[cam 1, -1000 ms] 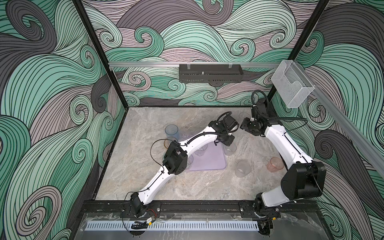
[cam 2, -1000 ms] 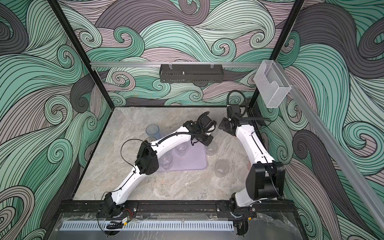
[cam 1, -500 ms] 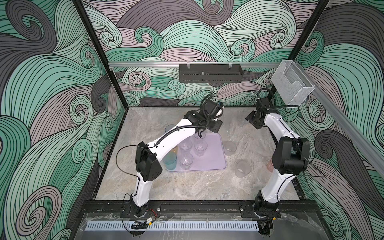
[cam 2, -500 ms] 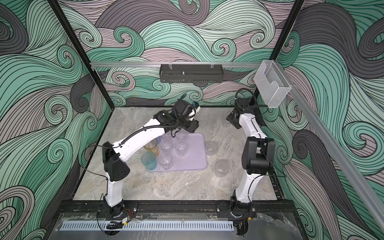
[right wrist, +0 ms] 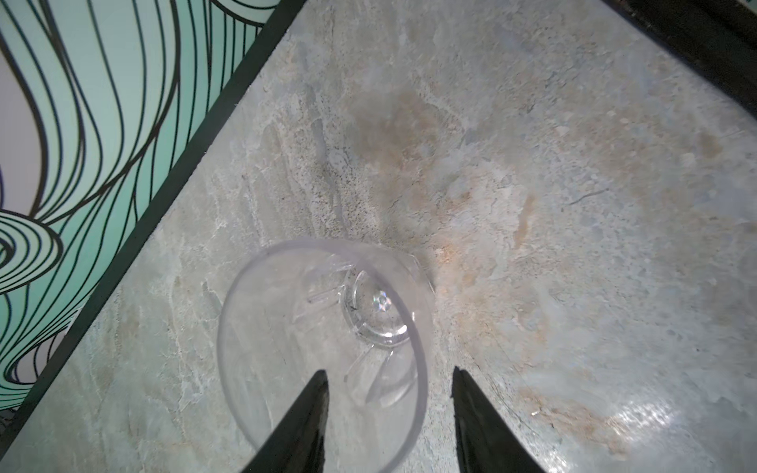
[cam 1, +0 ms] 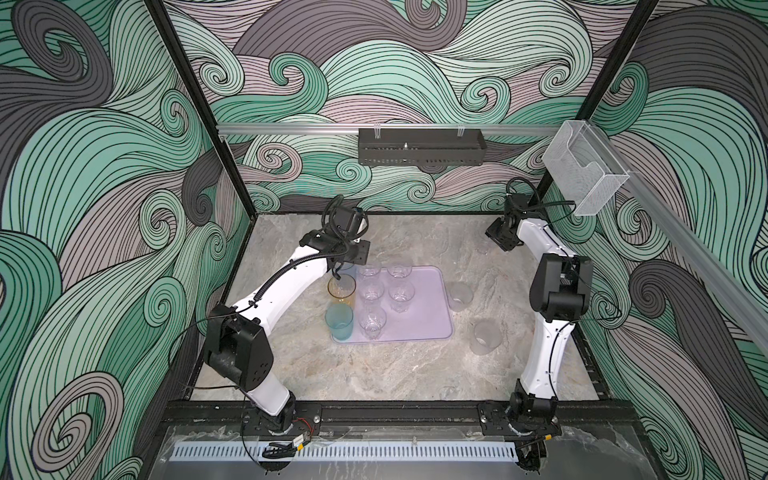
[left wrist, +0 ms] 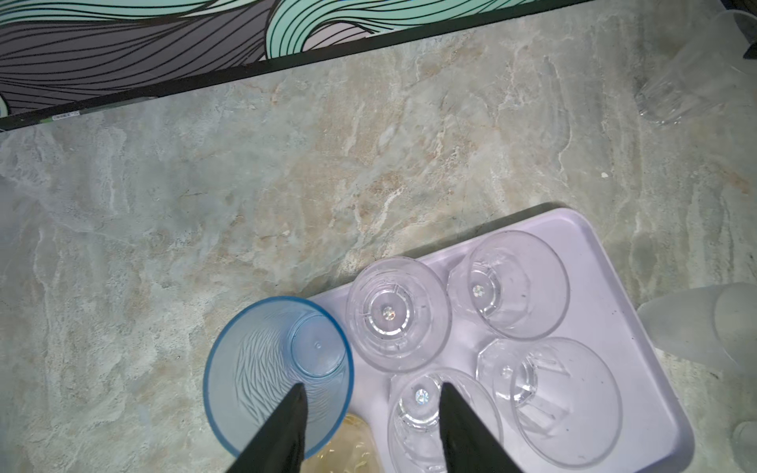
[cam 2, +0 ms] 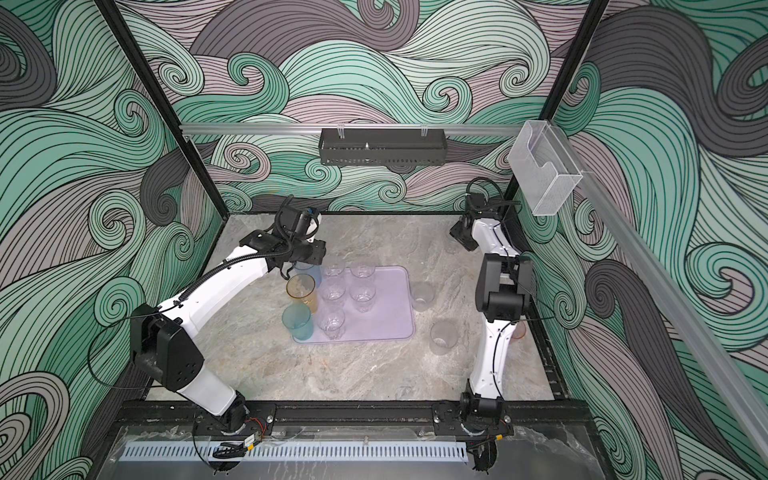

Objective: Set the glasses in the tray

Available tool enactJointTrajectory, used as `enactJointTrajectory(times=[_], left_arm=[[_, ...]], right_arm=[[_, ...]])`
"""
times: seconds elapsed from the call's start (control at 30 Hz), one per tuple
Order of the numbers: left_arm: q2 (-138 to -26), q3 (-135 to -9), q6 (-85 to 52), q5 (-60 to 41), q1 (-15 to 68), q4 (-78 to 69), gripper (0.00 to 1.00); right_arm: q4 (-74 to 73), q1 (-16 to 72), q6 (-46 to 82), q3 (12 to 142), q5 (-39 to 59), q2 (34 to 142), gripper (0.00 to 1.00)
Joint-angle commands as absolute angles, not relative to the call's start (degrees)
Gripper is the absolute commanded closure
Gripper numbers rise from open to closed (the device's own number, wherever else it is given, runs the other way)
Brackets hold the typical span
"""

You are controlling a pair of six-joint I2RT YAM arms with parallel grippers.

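Observation:
The lavender tray [cam 1: 428, 309] [cam 2: 390, 309] holds several clear glasses [cam 1: 371, 291], an amber tumbler [cam 1: 341, 288] and a teal tumbler [cam 1: 339, 321]. A blue tumbler [left wrist: 278, 368] [cam 2: 312, 271] stands at its back left corner. My left gripper [left wrist: 370, 395] is open above it. My right gripper [right wrist: 389, 379] [cam 1: 496, 243] is open near the back right corner, with its fingers on either side of the wall of a clear glass [right wrist: 327, 340] on the table.
Two frosted grey cups [cam 1: 460, 295] [cam 1: 484, 337] stand on the marble right of the tray. A pink cup [cam 2: 518, 330] shows behind the right arm. A black rack [cam 1: 419, 151] and a clear box [cam 1: 586, 172] hang on the walls.
My left arm has swung from the tray's right side to its back left corner, and its jaws have opened over the blue tumbler. My right gripper has moved toward the back right corner, jaws narrowing.

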State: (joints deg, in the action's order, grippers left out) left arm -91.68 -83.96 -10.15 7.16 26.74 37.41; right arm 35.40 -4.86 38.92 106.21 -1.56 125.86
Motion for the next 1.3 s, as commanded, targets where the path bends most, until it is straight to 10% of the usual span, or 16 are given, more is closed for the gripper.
enactJointTrajectory(times=[0.0, 0.4, 1.27], left_arm=[[-88.33, -83.15, -10.63, 9.38, 25.50, 35.20, 0.45], [-84.75, -80.40, -12.83, 10.36, 21.67, 34.63, 0.45], [-74.18, -68.46, -12.32, -4.69, 28.83, 25.68, 0.44]], right_arm=[[37.07, -5.13, 39.42, 107.43, -0.43, 127.63, 0.55], [35.55, -2.98, 37.57, 101.23, 0.62, 121.31, 0.94], [50.45, 24.54, 25.06, 78.20, -6.81, 81.07, 0.95]])
